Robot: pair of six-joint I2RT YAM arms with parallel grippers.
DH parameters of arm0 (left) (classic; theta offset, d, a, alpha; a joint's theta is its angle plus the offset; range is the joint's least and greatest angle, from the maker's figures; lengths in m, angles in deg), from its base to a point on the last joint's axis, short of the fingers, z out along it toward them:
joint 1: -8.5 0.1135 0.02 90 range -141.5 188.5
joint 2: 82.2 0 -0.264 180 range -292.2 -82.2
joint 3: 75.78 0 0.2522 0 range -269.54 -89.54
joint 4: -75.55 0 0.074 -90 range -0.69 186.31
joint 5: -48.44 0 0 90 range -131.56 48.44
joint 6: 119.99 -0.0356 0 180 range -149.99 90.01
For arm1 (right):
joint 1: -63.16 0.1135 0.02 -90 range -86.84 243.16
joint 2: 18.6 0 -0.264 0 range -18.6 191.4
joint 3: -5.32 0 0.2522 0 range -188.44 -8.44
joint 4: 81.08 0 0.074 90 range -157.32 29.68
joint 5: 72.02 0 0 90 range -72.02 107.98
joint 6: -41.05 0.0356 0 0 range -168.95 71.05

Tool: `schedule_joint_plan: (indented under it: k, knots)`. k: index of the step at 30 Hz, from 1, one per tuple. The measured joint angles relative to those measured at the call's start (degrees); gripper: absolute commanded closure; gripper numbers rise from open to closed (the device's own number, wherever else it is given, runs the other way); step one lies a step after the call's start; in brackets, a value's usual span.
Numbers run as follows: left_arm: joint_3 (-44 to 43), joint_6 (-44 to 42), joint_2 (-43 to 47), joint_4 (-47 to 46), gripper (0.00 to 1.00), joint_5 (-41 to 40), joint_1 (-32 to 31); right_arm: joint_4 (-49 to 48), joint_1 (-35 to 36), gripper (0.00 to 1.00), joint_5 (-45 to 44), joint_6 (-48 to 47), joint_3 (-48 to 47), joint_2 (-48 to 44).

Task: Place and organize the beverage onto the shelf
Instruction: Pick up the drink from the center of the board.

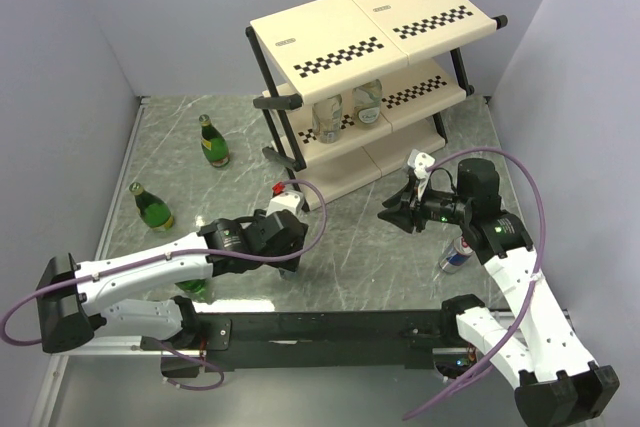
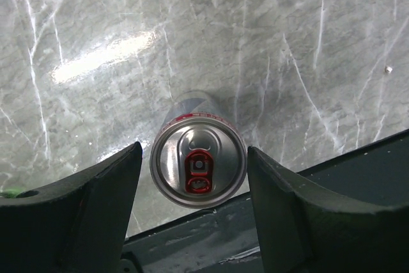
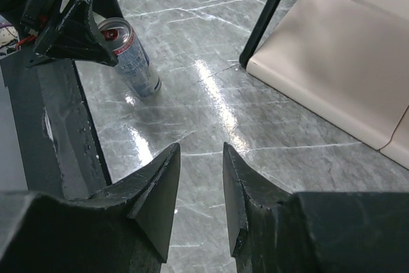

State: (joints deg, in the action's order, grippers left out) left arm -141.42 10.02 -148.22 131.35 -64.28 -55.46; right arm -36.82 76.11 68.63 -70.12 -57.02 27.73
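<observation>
Left gripper hangs nose-down over a can, one finger on each side of its lid. On one side a sliver of floor shows between finger and can. On the other side the two edges meet, so I cannot tell whether it is squeezing or only straddling.

Seen from above, that can stands on the table just off the near-left corner of the shelf, close to the front edge of the lowest tier.

Right gripper is closed down to a narrow slit with nothing in it. It is held well above the marble and points toward the left one, with an open stretch of table between the two. The lowest tier's rounded edge and a black leg lie just beside its path on the shelf side.

A second can stands upright just beside the right forearm.

Out on the left side, a green bottle stands well apart from the shelf, toward the back. A second green bottle stands nearer the left wall. A third green bottle is mostly hidden under the left arm, close to the black rail at the near edge.

A clear bottle and a second clear bottle stand side by side on the middle tier. The shelf's far end comes near the right wall.
</observation>
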Motion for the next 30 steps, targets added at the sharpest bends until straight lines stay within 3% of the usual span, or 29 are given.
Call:
schedule_joint_plan:
  k: [6,9,10,12,18,30]
  knots:
    - [0.0,0.1,-0.5,0.1,0.33,-0.6,0.0,0.0,0.0,0.58,0.1,0.0,0.0,0.0]
    - [0.0,0.2,-0.6,-0.5,0.55,-0.7,-0.1,0.0,0.0,0.57,0.1,0.0,0.1,0.1]
    - [0.0,0.1,-0.7,-0.7,0.78,-0.7,-0.1,0.0,0.0,0.56,0.1,-0.2,0.1,0.1]
    - [0.0,-0.3,-0.7,-0.9,0.99,-0.7,-0.1,0.0,0.0,0.52,0.1,-0.2,0.2,0.2]
    - [0.0,-1.7,-0.7,-2.2,1.00,0.0,-0.1,-0.5,0.0,0.35,2.2,-1.7,2.3,0.2]
    - [-7.4,-7.5,-7.6,-12.1,1.00,2.4,-0.1,-4.3,3.4,0.29,2.9,-2.3,7.5,0.2]
